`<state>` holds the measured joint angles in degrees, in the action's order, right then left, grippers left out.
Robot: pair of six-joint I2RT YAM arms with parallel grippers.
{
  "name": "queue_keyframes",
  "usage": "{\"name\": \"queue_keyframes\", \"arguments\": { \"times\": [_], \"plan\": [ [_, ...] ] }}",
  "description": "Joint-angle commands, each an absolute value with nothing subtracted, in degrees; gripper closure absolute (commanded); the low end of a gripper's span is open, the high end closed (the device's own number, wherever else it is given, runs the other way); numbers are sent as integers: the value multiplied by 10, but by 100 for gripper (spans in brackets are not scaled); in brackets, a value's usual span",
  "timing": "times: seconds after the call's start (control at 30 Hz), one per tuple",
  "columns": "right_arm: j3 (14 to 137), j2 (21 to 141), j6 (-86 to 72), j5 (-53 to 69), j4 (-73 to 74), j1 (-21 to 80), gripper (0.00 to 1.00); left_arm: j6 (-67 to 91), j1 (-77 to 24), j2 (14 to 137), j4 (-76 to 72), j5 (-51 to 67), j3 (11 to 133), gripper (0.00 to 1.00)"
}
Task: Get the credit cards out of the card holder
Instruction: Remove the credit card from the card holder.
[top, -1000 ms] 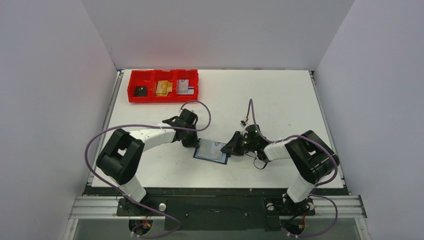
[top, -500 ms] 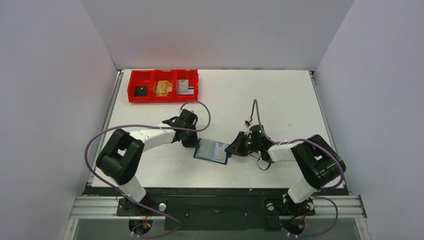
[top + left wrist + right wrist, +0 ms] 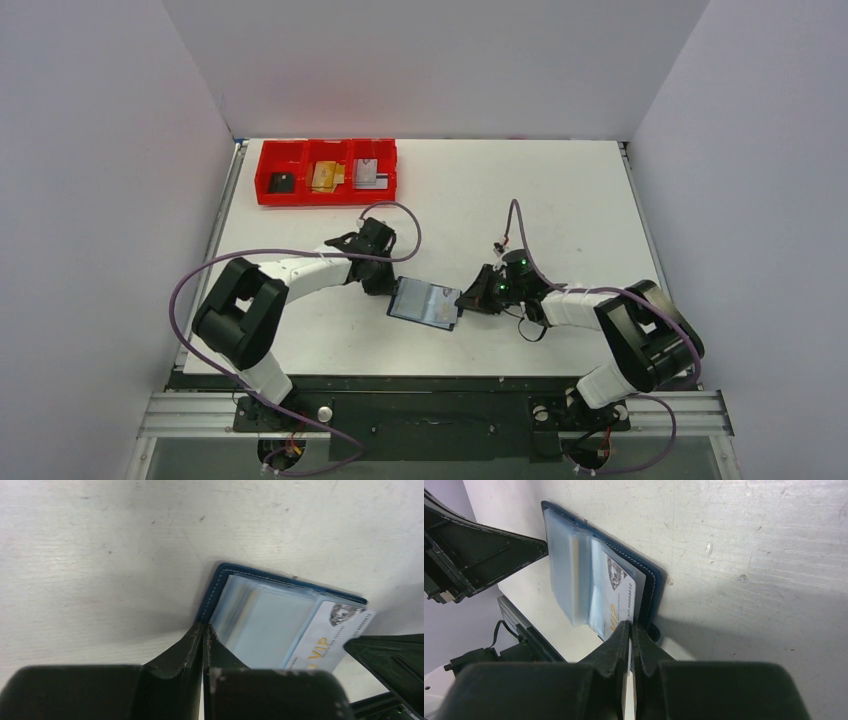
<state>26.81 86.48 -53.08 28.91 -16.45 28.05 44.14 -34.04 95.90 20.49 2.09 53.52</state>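
Observation:
The card holder [image 3: 420, 302] lies open on the table, navy outside with pale blue-grey pockets. My left gripper [image 3: 390, 286] is shut on its left edge; in the left wrist view [image 3: 205, 628] the tips pinch the navy rim [image 3: 215, 587]. A silvery-grey card with gold "VIP" lettering [image 3: 330, 637] sticks out of the right pocket. My right gripper [image 3: 464, 300] is shut on that card's edge, as the right wrist view [image 3: 630, 625] shows. There the card [image 3: 621, 597] lies on top of the pale pockets [image 3: 566, 565].
A red three-compartment tray [image 3: 325, 199] stands at the back left. It holds a black card [image 3: 282, 182], a tan-gold card [image 3: 325, 176] and a silvery card [image 3: 369, 175]. Purple cables loop over both arms.
My right gripper has drawn back a little to the right with the card, and its arm has drawn in. The card holder has shifted slightly. My left gripper has stayed put.

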Motion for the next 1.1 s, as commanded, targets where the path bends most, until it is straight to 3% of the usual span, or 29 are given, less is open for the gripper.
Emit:
{"name": "queue_keyframes", "arguments": {
  "times": [0.0, 0.07, 0.23, 0.4, 0.67, 1.07],
  "plan": [
    [295, 846, -524, 285, -152, 276, 100, 422, -339, 959, 288, -20, 561, 100],
    [304, 841, -528, 287, -151, 276, 100, 416, -338, 946, 307, -32, 585, 98],
    [331, 829, -535, 292, -140, 275, 100, 397, -326, 910, 337, -40, 646, 68],
    [358, 812, -542, 300, -122, 271, 100, 380, -314, 872, 328, 6, 675, 60],
    [394, 780, -561, 329, -113, 263, 100, 384, -255, 825, 219, 194, 631, 52],
    [425, 752, -640, 398, -178, 254, 100, 502, -218, 817, -72, 433, 533, 51]
  ]
}}
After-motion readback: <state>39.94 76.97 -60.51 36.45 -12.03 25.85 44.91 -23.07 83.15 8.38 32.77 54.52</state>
